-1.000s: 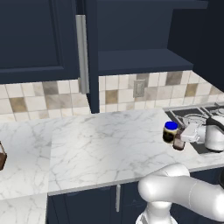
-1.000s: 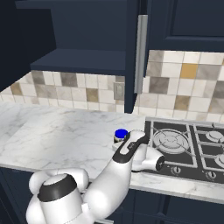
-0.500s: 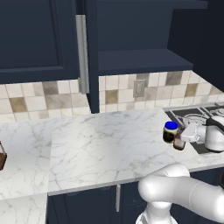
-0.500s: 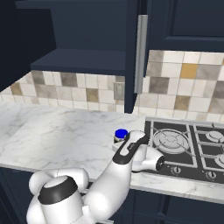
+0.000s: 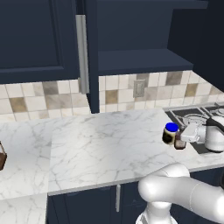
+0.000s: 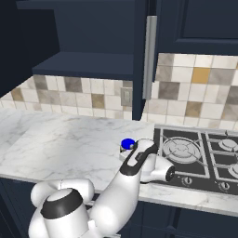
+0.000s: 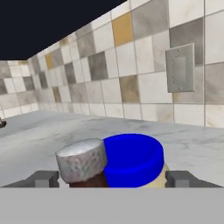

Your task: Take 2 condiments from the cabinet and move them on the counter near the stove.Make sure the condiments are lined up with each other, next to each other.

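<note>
Two condiments stand side by side on the counter (image 5: 100,144), just left of the stove (image 6: 195,158); the jar (image 5: 170,133) with the blue lid is a little farther from the robot, and the bottle (image 5: 180,142) is nearer, just beside it and maybe touching it; the gripper (image 5: 189,133) is right next to the bottle, on the stove side; in the hand view the two finger tips (image 7: 43,178) sit wide apart on both sides of the pair, so the claw looks let go and is not squeezing anything; the cabinet (image 5: 131,35) above is open and its shelf looks bare; I think both things are where they should be; the danger now is when the arm pulls away; the fingers are very close to the bottle, and the bottle is thin; if the hand slides sideways and not straight back, it could bump the bottle; then the bottle could tip or push the jar, and the neat line would be spoiled.
</note>
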